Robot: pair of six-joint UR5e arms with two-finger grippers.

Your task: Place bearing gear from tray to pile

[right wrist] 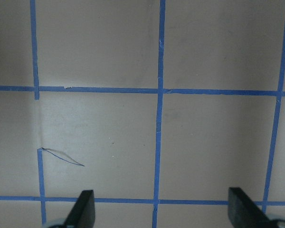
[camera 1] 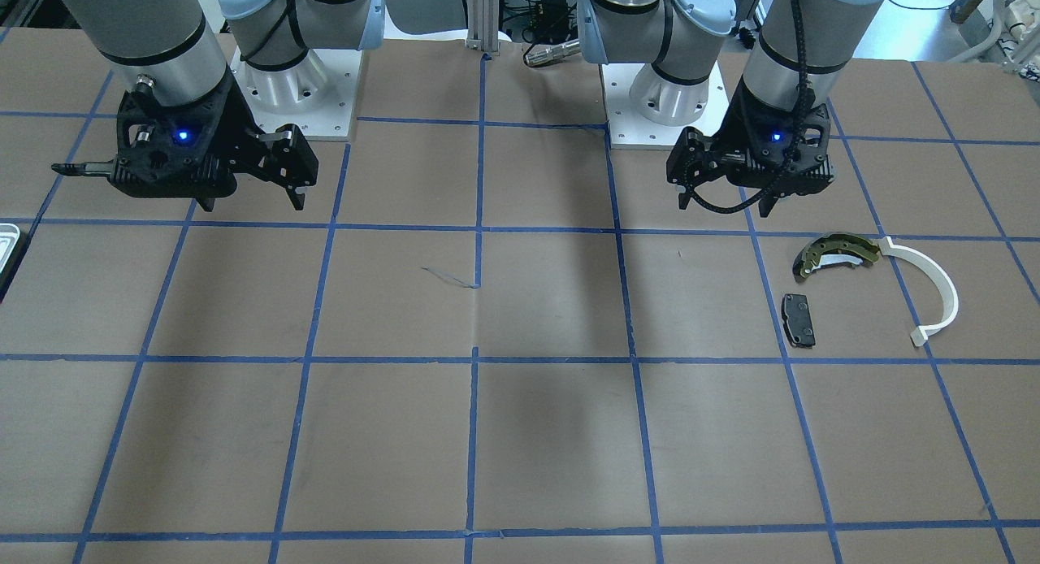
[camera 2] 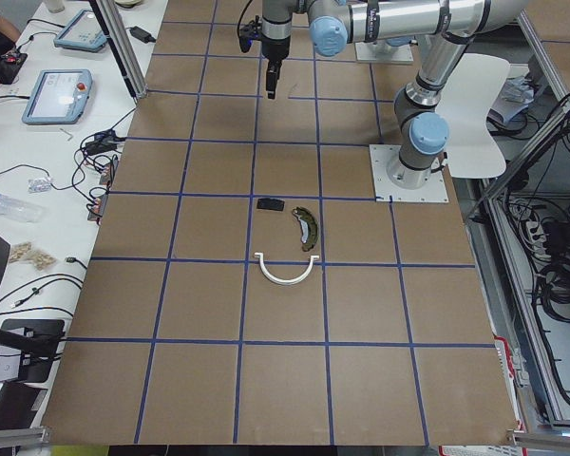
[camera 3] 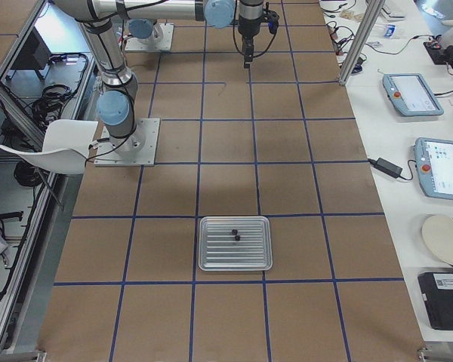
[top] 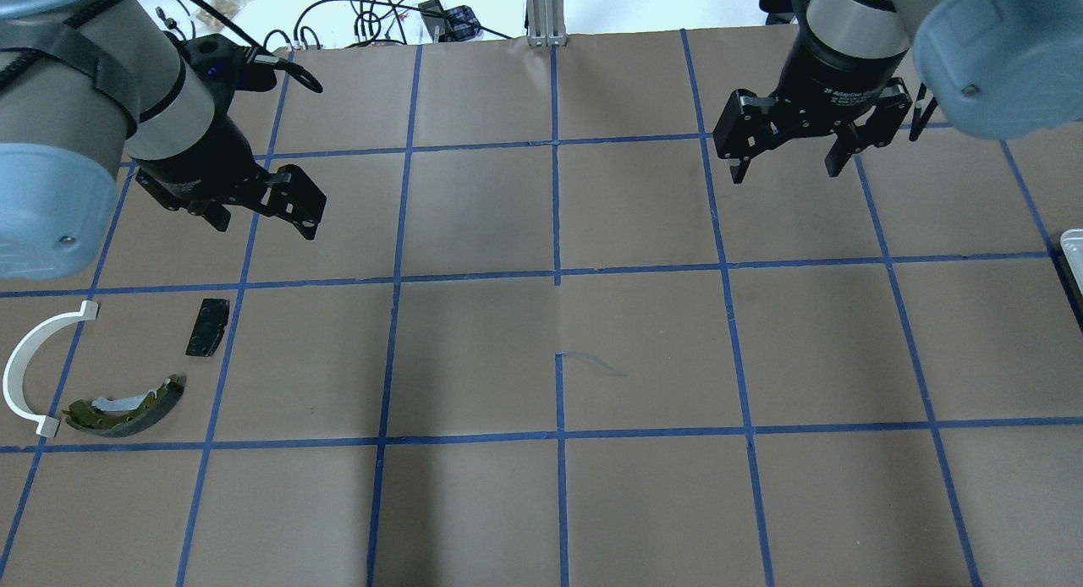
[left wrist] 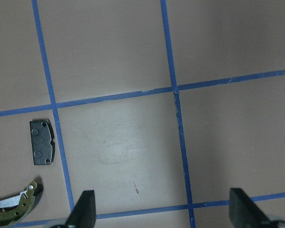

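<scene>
Desk [top: 643, 350]: covered in brown paper, divided into squares by blue tape.

Left arm [top: 51, 130]: enters from the left of the overhead view, wrist pointed down at the desk.

Right arm [top: 854, 29]: enters from the right of the overhead view, wrist likewise pointed down.

Tray [camera 3: 211, 260]: silvery, ridged, flat on the desk at the robot's right end. Seen whole only in the right side view. Shows as a sliver at the frame edge in the overhead and front-facing views. Well apart from both grippers.

Left gripper [top: 266, 219]: fingers spread wide, nothing between them. Raised above the desk near the pile, touching none of it. Pad and 1 end of the shoe visible at the left of its wrist view.

Right gripper [top: 785, 168]: fingers spread wide, nothing between them. Raised above bare paper, with only tape lines below in its wrist view.

Pile, at the robot's left end of the desk, 3 parts:
- Half-ring [top: 34, 363]: white, flat, 1 end just beside the shoe's end.
- Shoe [top: 127, 408]: olive-gold, curved, flat.
- Pad [top: 208, 326]: black, rectangular, apart from the other 2.

Gears [camera 3: 237, 238]: 2 small dark pieces close together on the tray, near its middle. Too small for further detail.
</scene>
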